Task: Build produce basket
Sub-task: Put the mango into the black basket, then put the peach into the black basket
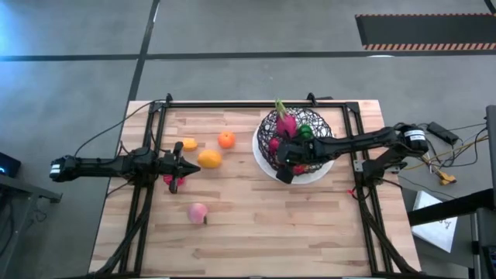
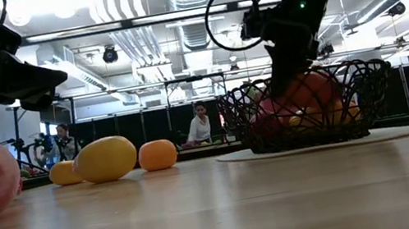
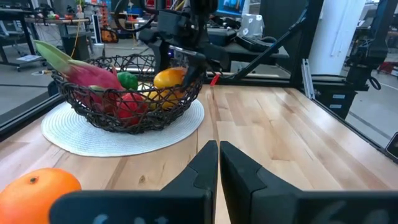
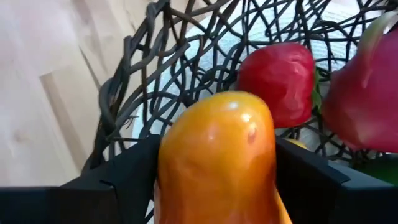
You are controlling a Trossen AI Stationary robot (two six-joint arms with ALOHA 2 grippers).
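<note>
The black wire basket (image 1: 310, 128) stands on its white round plate (image 1: 314, 175) at the table's far right. It holds a pink dragon fruit (image 1: 285, 122), a green piece (image 1: 305, 132) and a red piece (image 4: 277, 74). My right gripper (image 1: 292, 157) reaches into the basket's near-left side, opening around an orange-yellow fruit (image 4: 217, 155). My left gripper (image 1: 183, 165) is shut and empty above the table's left half, beside a yellow fruit (image 1: 209, 159). An orange (image 1: 225, 139), a small yellow-orange piece (image 1: 188, 144) and a pale pink fruit (image 1: 198, 211) lie on the table. My right gripper has the orange-yellow fruit between its two fingers (image 4: 118, 180), one on each side. The fingers slant down into the basket from the table's right. The fruit sits at about rim height inside the basket (image 3: 169, 78). Whether it rests on the other pieces, I cannot tell.
A small red piece (image 1: 172, 181) lies under my left gripper. A black frame (image 1: 232, 104) runs along the table's far edge and down both sides. Bare wood lies between the loose fruit and the plate. People sit in the room behind the table (image 2: 201, 123).
</note>
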